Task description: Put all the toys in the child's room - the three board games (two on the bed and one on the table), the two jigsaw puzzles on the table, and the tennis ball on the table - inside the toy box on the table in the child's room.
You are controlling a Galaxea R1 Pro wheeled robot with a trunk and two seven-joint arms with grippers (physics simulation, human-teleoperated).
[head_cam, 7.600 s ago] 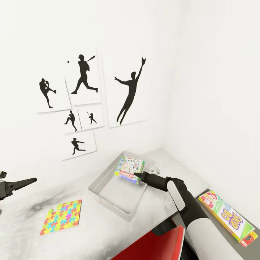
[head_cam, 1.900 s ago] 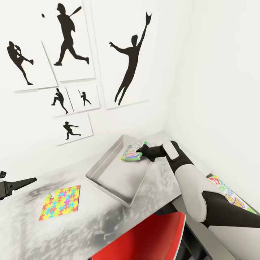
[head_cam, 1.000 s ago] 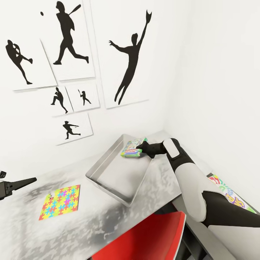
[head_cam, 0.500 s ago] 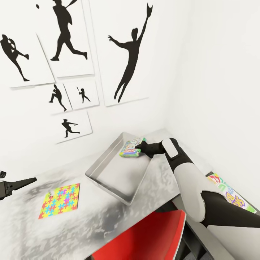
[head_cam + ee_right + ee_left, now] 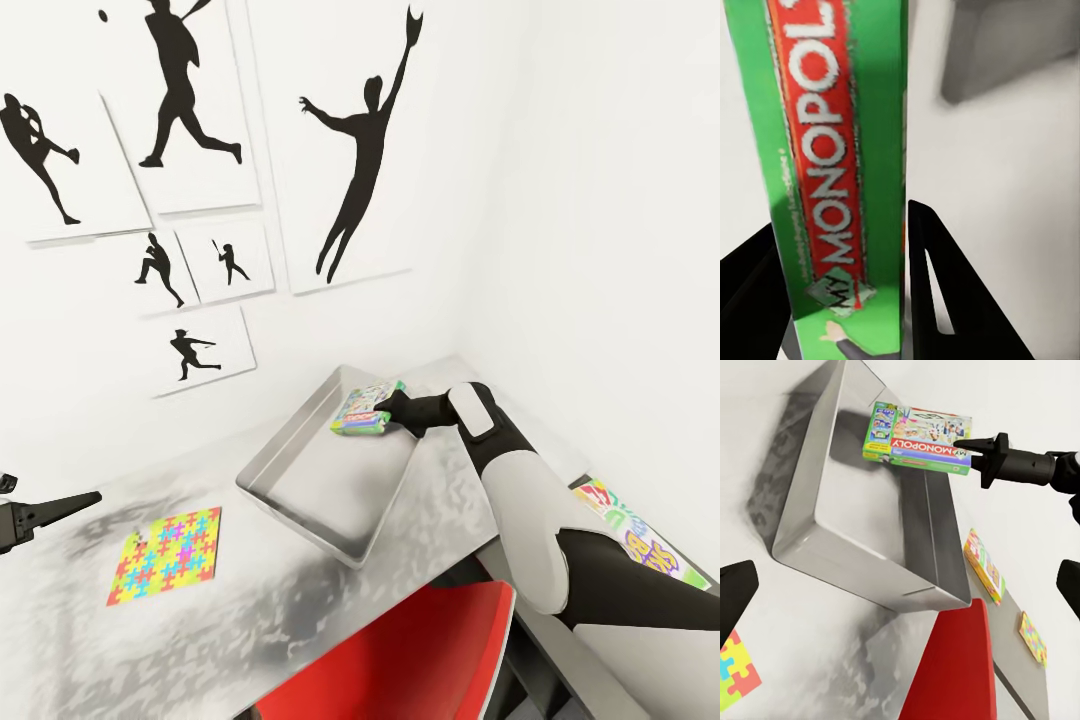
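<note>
the my monopoly board game [image 5: 362, 413], a thin flat box with a green edge and red title band, hangs level above the far corner of the toy box [image 5: 300, 520], pinched at one end by the right gripper [image 5: 392, 415]. the toy box, a light grey square tub with sloping walls, sits on the light grey table [image 5: 250, 610]. a multicoloured jigsaw puzzle [image 5: 165, 555] lies flat on the table, well apart from the tub. the skip-bo board game [image 5: 640, 545] lies flat on the darker top.
</note>
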